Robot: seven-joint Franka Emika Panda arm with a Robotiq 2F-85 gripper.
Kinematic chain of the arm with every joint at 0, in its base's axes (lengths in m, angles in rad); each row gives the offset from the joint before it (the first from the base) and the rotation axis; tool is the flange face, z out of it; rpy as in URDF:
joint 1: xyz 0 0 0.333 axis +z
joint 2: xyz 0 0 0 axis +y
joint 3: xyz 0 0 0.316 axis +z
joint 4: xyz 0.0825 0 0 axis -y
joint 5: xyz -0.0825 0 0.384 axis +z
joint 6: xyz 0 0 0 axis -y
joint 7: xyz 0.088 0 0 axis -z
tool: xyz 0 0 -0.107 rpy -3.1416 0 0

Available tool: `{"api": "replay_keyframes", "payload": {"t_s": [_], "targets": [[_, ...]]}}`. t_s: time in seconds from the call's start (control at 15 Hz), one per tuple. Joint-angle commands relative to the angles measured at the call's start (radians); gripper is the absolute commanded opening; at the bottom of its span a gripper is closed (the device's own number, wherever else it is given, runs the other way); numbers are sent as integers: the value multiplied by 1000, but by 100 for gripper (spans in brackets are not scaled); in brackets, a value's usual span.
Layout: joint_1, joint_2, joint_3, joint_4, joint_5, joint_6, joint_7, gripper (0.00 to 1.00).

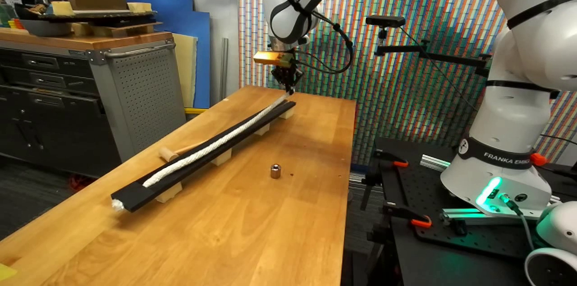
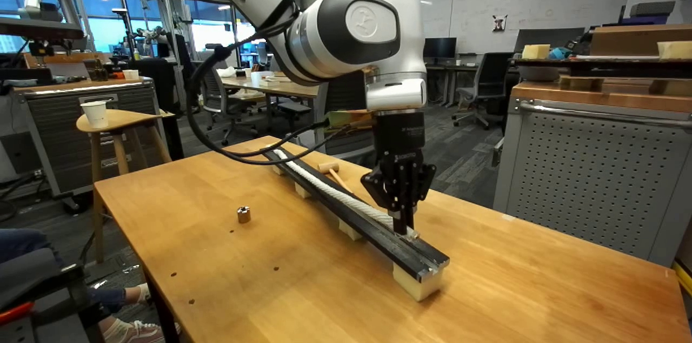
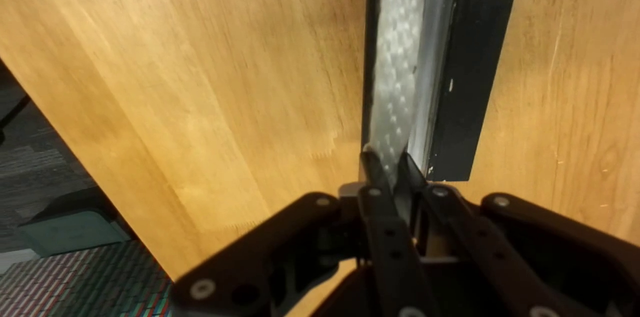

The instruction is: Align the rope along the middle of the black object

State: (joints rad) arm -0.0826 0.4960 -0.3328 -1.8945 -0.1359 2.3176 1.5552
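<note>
- White braided rope point(image 3: 397, 57) is held in our hand point(image 3: 388, 163), which is clenched on it close to its near end, by the near end of the black bar point(image 3: 472, 67).
- We judge it light and soft, with enough body to follow a gentle pull but apt to buckle if we push. Its weave looks smooth, so it could slip under a hard tug; nothing about it seems fragile.
- We think this is a sound place to hold: pinched across its width near the tip, it lets us steer the near stretch sideways and draw it straight.
- Just below the hand, the wrist view shows a strip of groove point(image 3: 431, 57) bare on one side of the rope, so it looks off the middle there. Whether the rope touches the bar right at the hand, we cannot tell.
- Under the bar, pale blocks point(image 2: 416, 283) lift it off the surface point(image 2: 303, 299); pressing hard could shift them.
- Farther from the hand, the rope lies along the bar and its far end reaches the bar's far end. Too much pull might drag it toward us, so small moves seem wise.
- Well apart from the hand, a wooden mallet point(image 2: 328, 168) lies beside the bar.
</note>
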Motion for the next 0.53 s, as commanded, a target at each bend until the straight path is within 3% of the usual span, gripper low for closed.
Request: {"api": "replay_keyframes", "payload": {"t_s": [0.0, 0.47], "targets": [[-12, 18, -1, 29, 0, -17, 23, 3], [-11, 57, 8, 51, 3, -18, 17, 3]]}}
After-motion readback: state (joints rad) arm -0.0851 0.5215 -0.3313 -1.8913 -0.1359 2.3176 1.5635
